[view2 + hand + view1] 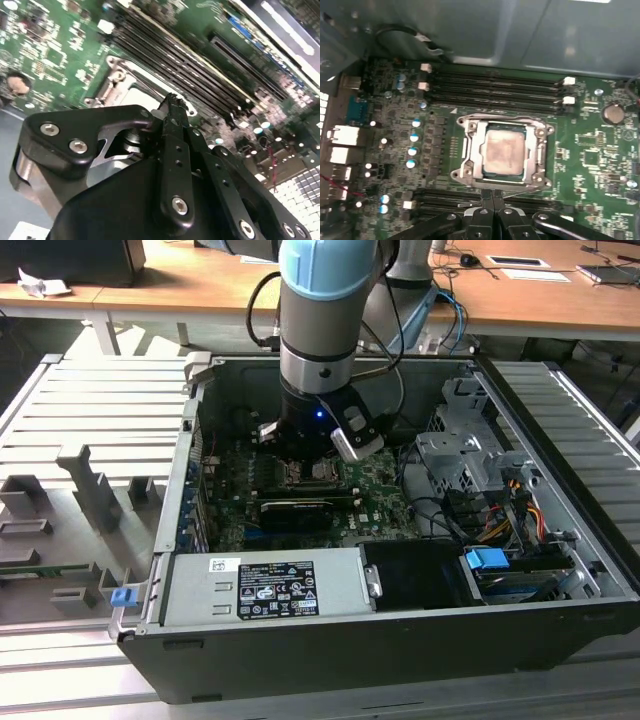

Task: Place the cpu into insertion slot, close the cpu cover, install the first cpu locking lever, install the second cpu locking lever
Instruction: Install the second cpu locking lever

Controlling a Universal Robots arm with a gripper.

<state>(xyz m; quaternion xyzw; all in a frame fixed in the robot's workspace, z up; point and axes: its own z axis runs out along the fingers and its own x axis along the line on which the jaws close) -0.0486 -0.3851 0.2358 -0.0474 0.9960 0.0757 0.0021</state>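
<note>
Here the arm (320, 330) points straight down into the case (400, 640). Its gripper (493, 200) is pinched shut, holding nothing. Just past its tips, the cpu (505, 156) sits in the slot (501, 152) under the closed cover (532, 150).

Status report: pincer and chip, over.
Pale silvery square chip seated under silvery metal frame cover. Pincer shut at cover's edge. Nothing in the way.

Open computer case (400, 640), laid flat on a ribbed grey platform (90, 410). Green motherboard (590, 150) seated inside; black memory slots (495, 87) ranged at 12 o'clock of centre, coin battery (613, 113) at 2 o'clock. Labelled power supply (270, 585) mounted at 6 o'clock.
</note>
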